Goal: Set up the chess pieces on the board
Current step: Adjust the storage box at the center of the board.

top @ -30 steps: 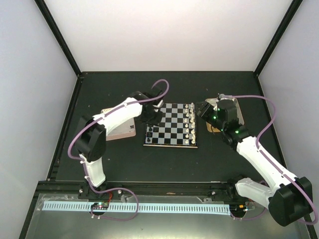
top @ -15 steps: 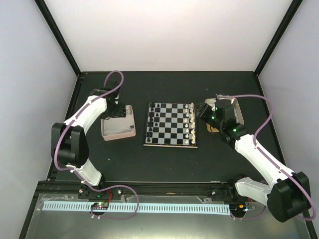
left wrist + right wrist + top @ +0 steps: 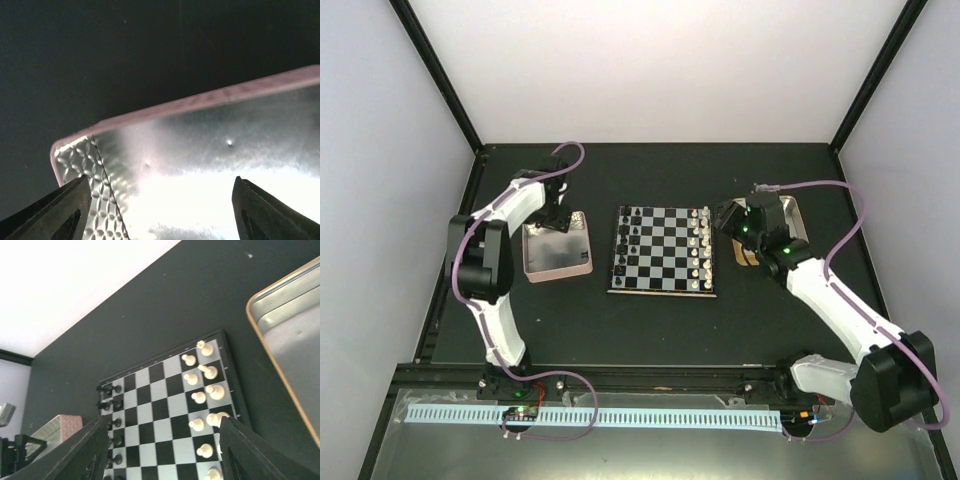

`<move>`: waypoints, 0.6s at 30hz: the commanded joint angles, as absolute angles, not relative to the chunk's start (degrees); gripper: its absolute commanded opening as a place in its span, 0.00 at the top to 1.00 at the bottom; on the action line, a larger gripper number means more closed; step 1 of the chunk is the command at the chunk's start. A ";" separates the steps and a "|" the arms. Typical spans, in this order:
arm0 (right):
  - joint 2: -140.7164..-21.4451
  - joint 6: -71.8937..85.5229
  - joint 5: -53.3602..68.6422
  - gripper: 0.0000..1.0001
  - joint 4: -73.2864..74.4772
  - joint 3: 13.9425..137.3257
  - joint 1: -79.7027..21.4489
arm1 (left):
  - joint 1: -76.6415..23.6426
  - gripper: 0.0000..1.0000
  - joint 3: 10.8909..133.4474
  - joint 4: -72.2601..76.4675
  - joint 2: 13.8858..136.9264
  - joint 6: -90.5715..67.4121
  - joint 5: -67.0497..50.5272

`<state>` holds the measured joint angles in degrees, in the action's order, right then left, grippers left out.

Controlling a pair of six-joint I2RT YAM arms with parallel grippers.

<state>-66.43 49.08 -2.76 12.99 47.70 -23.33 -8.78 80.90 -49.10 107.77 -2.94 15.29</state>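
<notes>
The board (image 3: 665, 252) lies mid-table. The black chess pieces (image 3: 629, 243) stand along its left side, white pieces (image 3: 701, 250) along its right. My left gripper (image 3: 558, 221) is open and empty, low over the back of the pink-rimmed tin (image 3: 560, 274). In the left wrist view the gripper (image 3: 160, 220) hangs over the tin's shiny floor (image 3: 210, 150). My right gripper (image 3: 729, 218) is open and empty, just right of the board. The right wrist view shows the gripper (image 3: 165, 460), the board (image 3: 165, 410), black pieces (image 3: 107, 405) and white pieces (image 3: 205, 390).
A gold-rimmed tin (image 3: 796, 226) sits under the right arm; it also shows in the right wrist view (image 3: 290, 340). The pink-rimmed tin's corner (image 3: 55, 430) shows there too. Black frame posts stand at the table's back corners.
My left arm swung from the board's left edge over to the pink-rimmed tin and now sits at its back. The right gripper shifted only slightly.
</notes>
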 commanded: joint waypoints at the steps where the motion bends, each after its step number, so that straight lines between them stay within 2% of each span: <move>1: -68.64 46.54 -9.80 0.39 17.25 50.74 -22.59 | -10.13 0.19 86.99 -49.12 112.62 3.02 20.54; 5: -70.76 46.09 -13.25 0.39 20.46 52.40 -22.50 | -10.74 0.17 91.86 -49.95 117.46 3.79 20.93; 11: -73.94 46.43 -14.29 0.39 27.70 55.43 -22.41 | -10.95 0.14 92.11 -47.36 119.39 7.35 19.26; 14: -75.58 46.23 -14.72 0.39 31.25 57.53 -22.47 | -10.81 0.16 92.96 -47.00 120.69 7.73 17.50; 18: -78.75 43.88 -14.88 0.40 37.28 61.91 -22.45 | -10.56 0.24 95.66 -47.90 122.98 7.65 14.97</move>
